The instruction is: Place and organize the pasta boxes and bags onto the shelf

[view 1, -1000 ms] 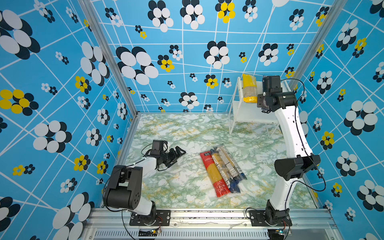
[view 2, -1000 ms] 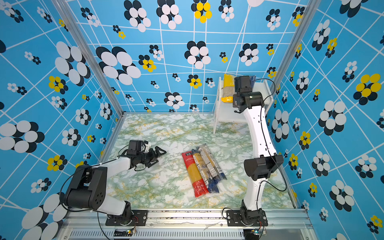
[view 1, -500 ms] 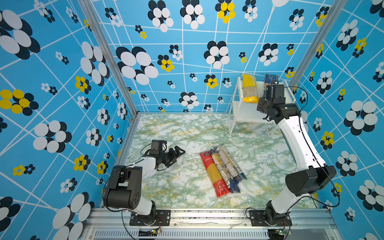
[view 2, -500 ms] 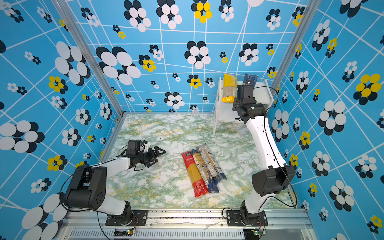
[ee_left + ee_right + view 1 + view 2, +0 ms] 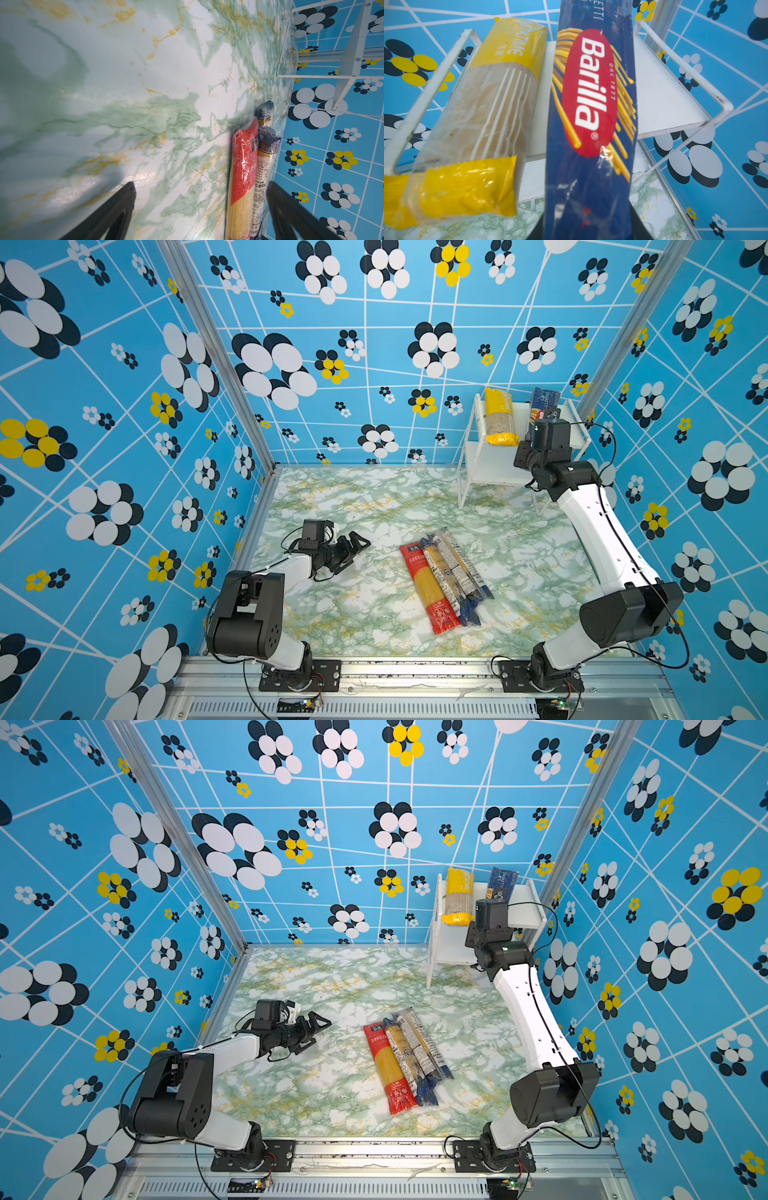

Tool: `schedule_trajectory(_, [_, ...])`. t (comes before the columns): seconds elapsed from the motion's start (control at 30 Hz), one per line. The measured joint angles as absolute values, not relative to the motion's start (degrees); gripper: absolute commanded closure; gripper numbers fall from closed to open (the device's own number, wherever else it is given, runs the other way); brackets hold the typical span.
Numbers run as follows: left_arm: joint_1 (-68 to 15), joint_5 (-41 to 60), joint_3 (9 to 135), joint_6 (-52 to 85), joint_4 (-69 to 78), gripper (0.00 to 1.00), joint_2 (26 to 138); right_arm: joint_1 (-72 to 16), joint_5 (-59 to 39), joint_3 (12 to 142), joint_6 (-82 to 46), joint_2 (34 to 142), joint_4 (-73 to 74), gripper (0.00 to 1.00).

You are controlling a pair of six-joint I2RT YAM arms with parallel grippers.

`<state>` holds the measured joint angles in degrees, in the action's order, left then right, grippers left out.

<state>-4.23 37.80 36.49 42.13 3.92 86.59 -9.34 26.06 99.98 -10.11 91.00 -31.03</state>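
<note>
My right gripper [image 5: 588, 230] clamps the blue pack [image 5: 591, 104] over the shelf [image 5: 664, 104], beside the yellow pack [image 5: 477, 124]; my left gripper [image 5: 200, 187] has jaws wide apart, empty.

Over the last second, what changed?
Right arm's elbow dropped outward; right gripper, still shut on the dark-blue Barilla spaghetti pack, drew back slightly, exposing the pack's far end over the white two-tier shelf. Unchanged: yellow spaghetti pack on top board, open left gripper, red and clear spaghetti packs.
</note>
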Motion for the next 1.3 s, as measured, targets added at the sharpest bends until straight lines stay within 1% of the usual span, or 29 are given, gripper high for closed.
schedule_trajectory(0.23, [-4.23,37.8,36.49,42.13,3.92,0.01,86.59,-9.34,26.52,103.55,-9.61,91.55,-33.36,1.0])
schedule_trajectory(0.5, [-4.23,38.0,36.49,42.11,3.92,0.01,86.59,-9.34,29.15,116.11,-7.14,95.15,-39.92,1.0])
schedule_trajectory(0.63, [-4.23,38.17,36.49,42.11,3.92,0.01,86.59,-9.34,30.39,126.89,-5.23,99.92,-46.09,1.0])
schedule_trajectory(0.8, [-4.23,38.24,36.51,42.11,3.92,0.01,86.61,-9.34,31.7,147.52,-2.35,110.32,-56.95,1.0])
schedule_trajectory(0.9, [-4.23,38.44,36.51,42.11,4.29,0.01,86.96,-9.34,32.6,157.23,-0.75,115.59,-62.17,1.0])
schedule_trajectory(1.13, [-4.19,38.98,36.51,42.06,4.38,0.01,87.11,-9.34,35.09,158.52,2.35,116.6,-68.69,1.0])
schedule_trajectory(1.3, [-4.19,39.09,36.51,41.93,4.4,0.01,87.11,-9.34,37.34,158.52,4.38,116.6,-69.06,1.0])
